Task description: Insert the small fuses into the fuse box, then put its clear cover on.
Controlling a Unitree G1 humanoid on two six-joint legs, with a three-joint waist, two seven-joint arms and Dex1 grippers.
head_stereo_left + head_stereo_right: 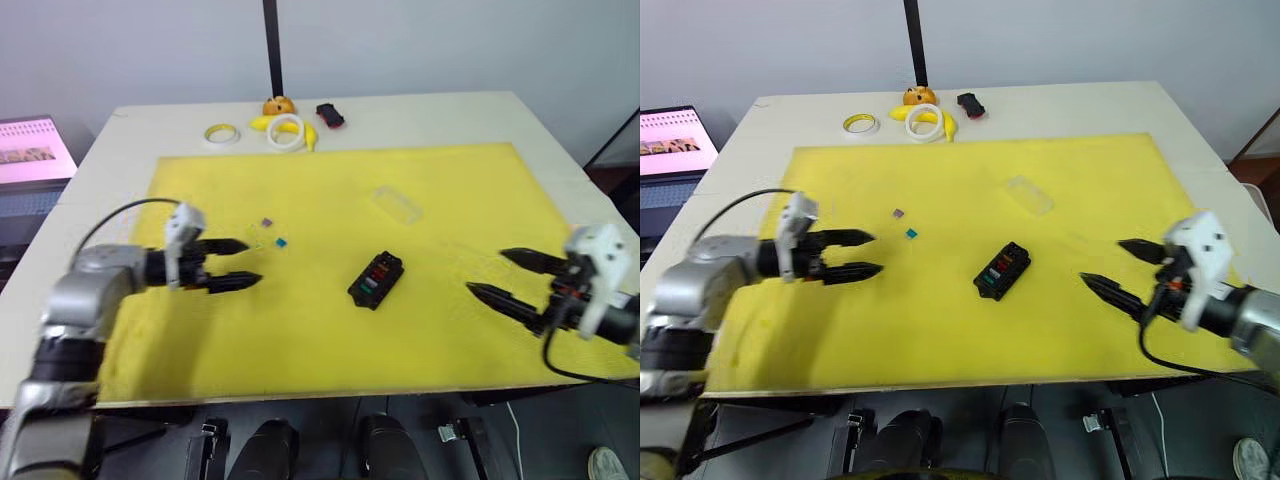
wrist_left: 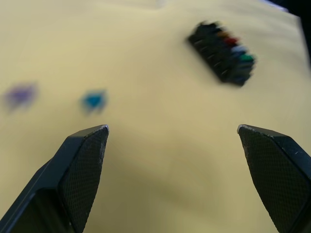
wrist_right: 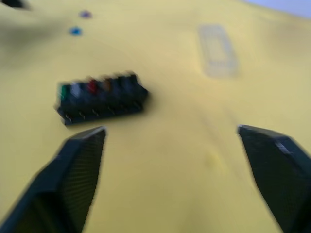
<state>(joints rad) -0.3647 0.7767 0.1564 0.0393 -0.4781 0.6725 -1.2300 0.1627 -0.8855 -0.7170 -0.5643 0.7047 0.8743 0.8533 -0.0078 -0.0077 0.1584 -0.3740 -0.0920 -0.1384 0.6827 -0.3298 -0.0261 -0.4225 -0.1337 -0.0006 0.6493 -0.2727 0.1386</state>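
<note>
Yellow mat (image 1: 330, 330): covers most of a pale table (image 1: 120, 150)

Fuse box (image 1: 376, 279): black, lying at an angle near the mat's middle, between the two grippers and apart from both. Four fuses seated in one row: green (image 3: 63, 91), grey (image 3: 76, 90), red (image 3: 92, 86), orange (image 3: 107, 85)

Loose fuses: purple (image 1: 266, 222) and blue (image 1: 281, 242), side by side on the mat, left of the box, just ahead of the left gripper's tips

Cover (image 1: 396, 204): clear, flat on the mat, beyond the box and slightly right, not touching it

Left gripper (image 1: 238, 264): above the mat at its left, fingers pointing toward the centre, jaws wide apart, holding nothing

Right gripper (image 1: 503, 277): above the mat at its right, fingers pointing toward the box, jaws wide apart, holding nothing

Far table edge, off the mat: two tape rings (image 1: 221, 134) (image 1: 287, 131), a banana (image 1: 262, 123), an orange toy (image 1: 278, 104), a black and red toy car (image 1: 329, 115)

Laptop (image 1: 30, 150): screen lit, left of the table
</note>
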